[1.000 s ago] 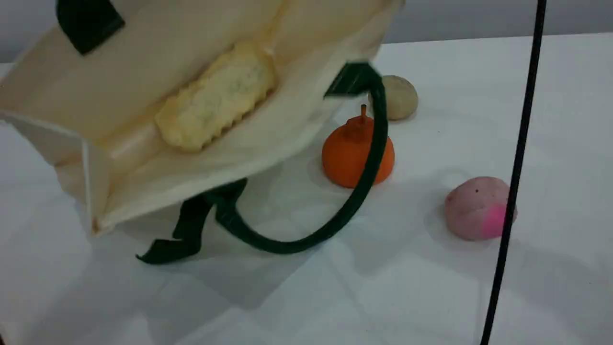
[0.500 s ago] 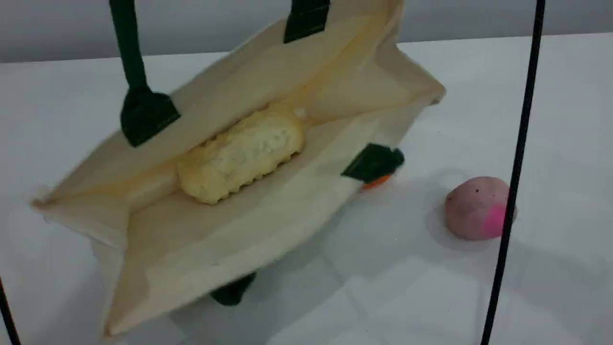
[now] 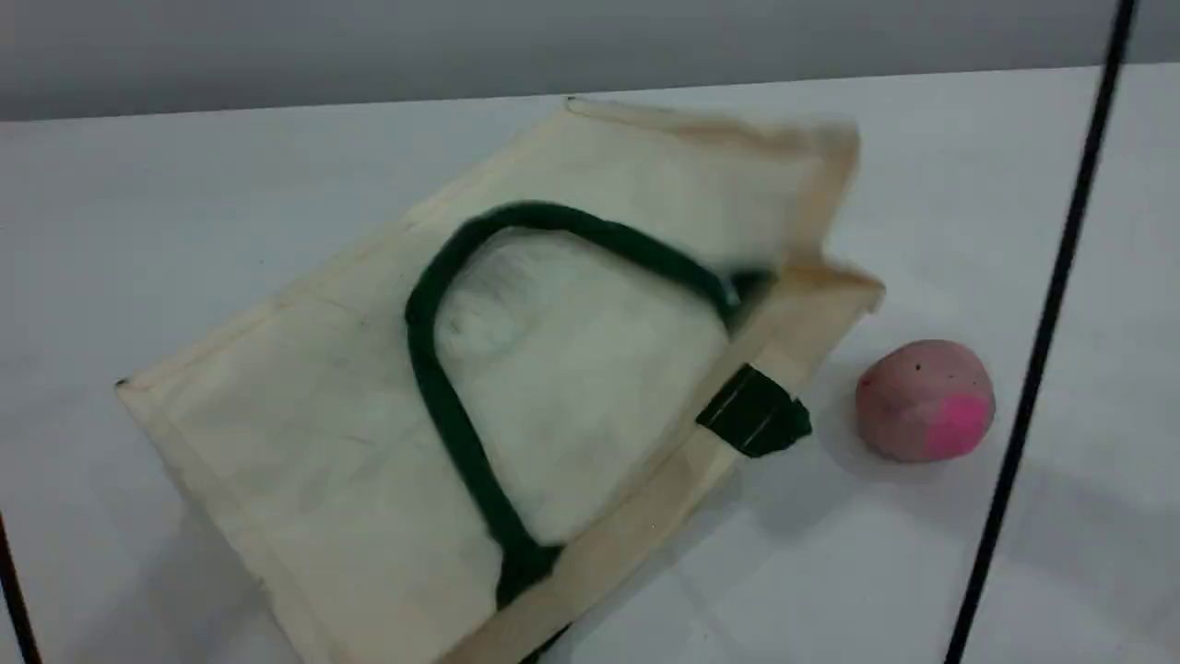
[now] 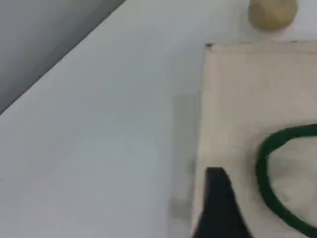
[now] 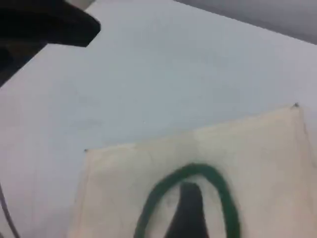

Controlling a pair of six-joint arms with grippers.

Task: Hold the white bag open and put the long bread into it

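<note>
The white bag [image 3: 323, 406] lies flat on the table with its mouth collapsed toward the right. One dark green handle [image 3: 442, 387] loops loose across its upper face, and a green patch [image 3: 756, 412] sticks out at the mouth edge. The long bread is hidden; the fabric bulges softly inside the handle loop. Neither gripper appears in the scene view. My left gripper [image 4: 218, 208] shows one dark fingertip hovering above the bag [image 4: 247, 99] near the handle [image 4: 265, 183], holding nothing. My right gripper [image 5: 188, 213] hangs above the bag [image 5: 257, 148] over the handle loop [image 5: 198, 171], also empty.
A pink ball [image 3: 925, 398] rests just right of the bag's mouth. A small beige bun [image 4: 272, 13] sits beyond the bag's far edge. A thin black cable [image 3: 1042, 350] crosses the right side of the scene. Part of a dark arm [image 5: 39, 25] fills the right wrist view's top-left corner.
The bag, held up open by its handle with the bread showing inside, has been let go and dropped flat. Its handle now lies on top and the bread is covered.
</note>
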